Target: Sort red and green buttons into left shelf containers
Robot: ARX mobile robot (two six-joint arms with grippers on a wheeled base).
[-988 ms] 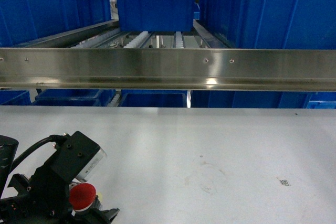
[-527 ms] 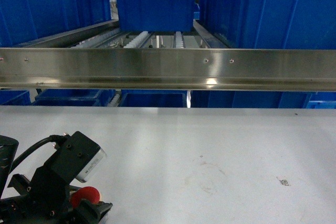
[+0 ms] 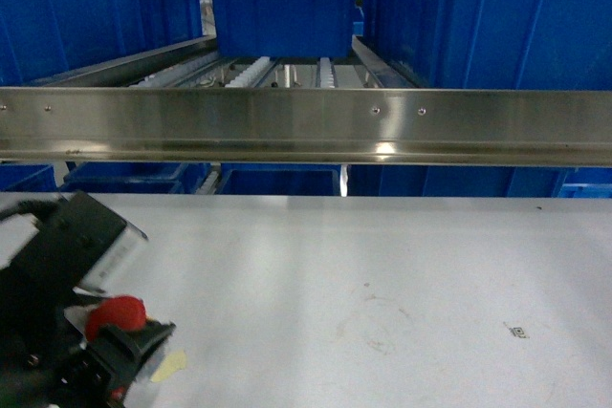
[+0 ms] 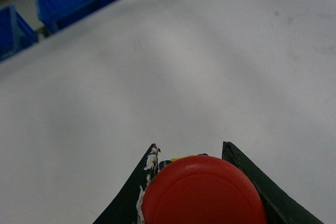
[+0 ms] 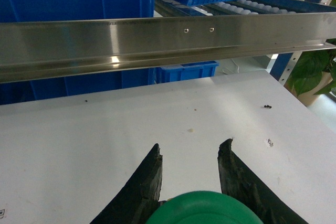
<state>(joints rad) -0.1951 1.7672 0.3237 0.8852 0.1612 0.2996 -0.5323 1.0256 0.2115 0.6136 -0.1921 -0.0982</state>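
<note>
The red button (image 3: 115,317) sits between the fingers of my left gripper (image 3: 126,333) at the lower left of the head view, held above the white table (image 3: 382,265). The left wrist view shows its round cap (image 4: 202,192) filling the gap of the left gripper (image 4: 190,148), which is shut on it. My right gripper (image 5: 191,145) does not show in the head view; in its wrist view it is shut on the green button (image 5: 205,209), low between the fingers. The left shelf containers (image 3: 86,16) are blue bins at the upper left, behind the rail.
A steel rail (image 3: 306,126) runs across in front of the roller shelf. More blue bins stand at the centre (image 3: 282,16) and right (image 3: 497,21), others below the shelf (image 3: 277,181). A small yellowish scrap (image 3: 172,365) lies on the table by the left gripper.
My left arm has swung up and to the left with the red button now held. The yellowish scrap on the table now shows beside it.
</note>
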